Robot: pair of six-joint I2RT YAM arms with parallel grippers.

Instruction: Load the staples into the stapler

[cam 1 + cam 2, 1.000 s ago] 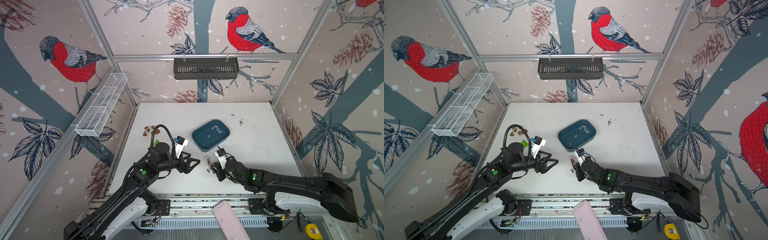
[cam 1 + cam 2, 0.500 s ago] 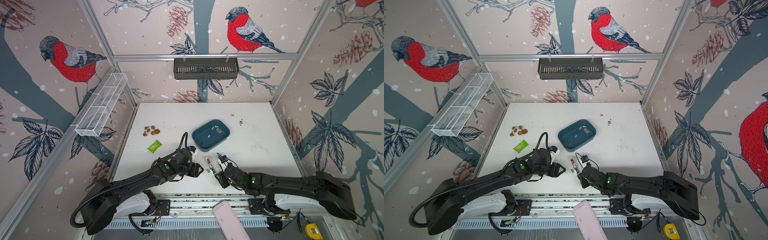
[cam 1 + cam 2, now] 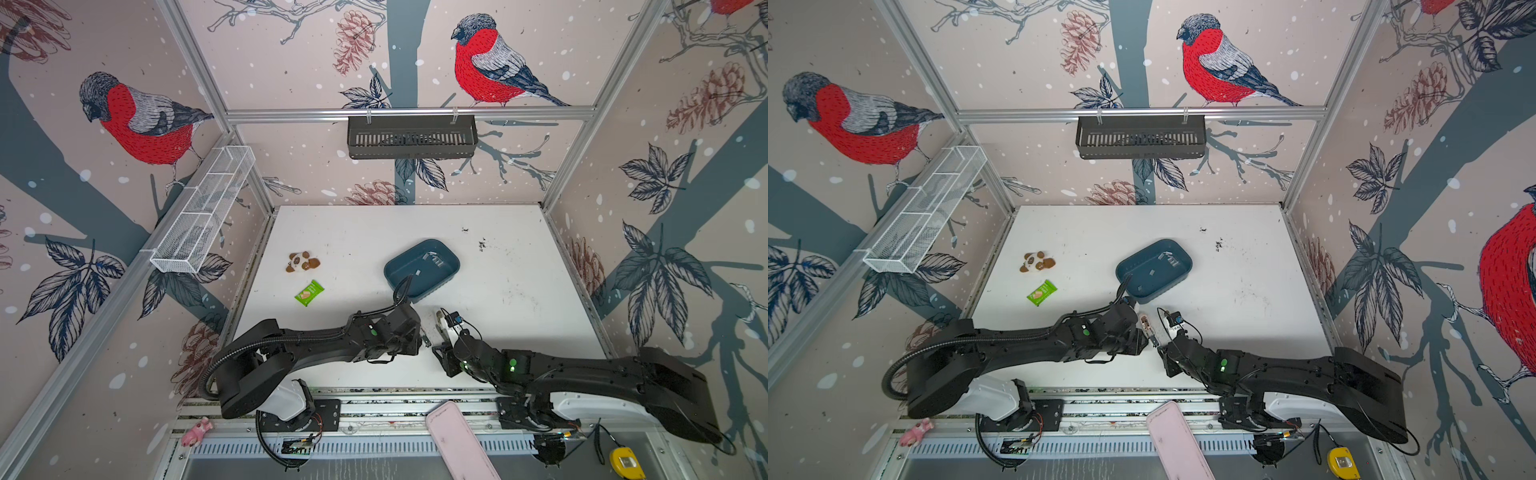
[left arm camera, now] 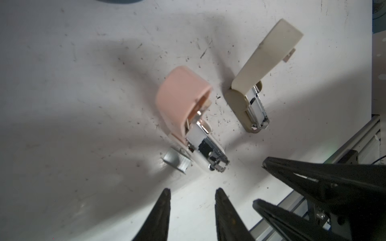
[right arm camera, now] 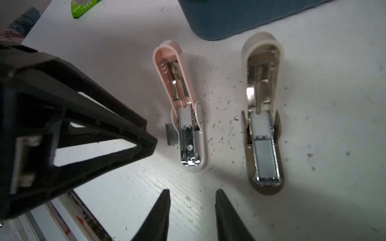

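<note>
Both mini staplers lie on the counter point(image 3: 519, 291) just at 6 o'clock of the blue tray point(image 3: 432, 291). Their lids are thrown back toward 12 so the channels face up, which is how I want them for loading. My left jaws and right jaws both stand apart with nothing between them. They hover at the staplers' 6 o'clock ends, one arm reaching in from 9 and one from 3, I judge so that either can work on the pink stapler point(image 5: 188, 135).

The right wrist view looks straight down the channels. The beige stapler point(image 5: 263, 146) seems to carry a grey strip, while the pink one shows bare chrome. A loose strip point(image 5: 171, 133) sits on the counter touching the pink base on its 9 o'clock side, outside the channel, so I reckon it is the next pick. The left wrist view shows the lids' outer backs instead. Only the top views show the remaining staples point(image 3: 437, 261) in the tray, and there the arms hide the loose strip.
</note>
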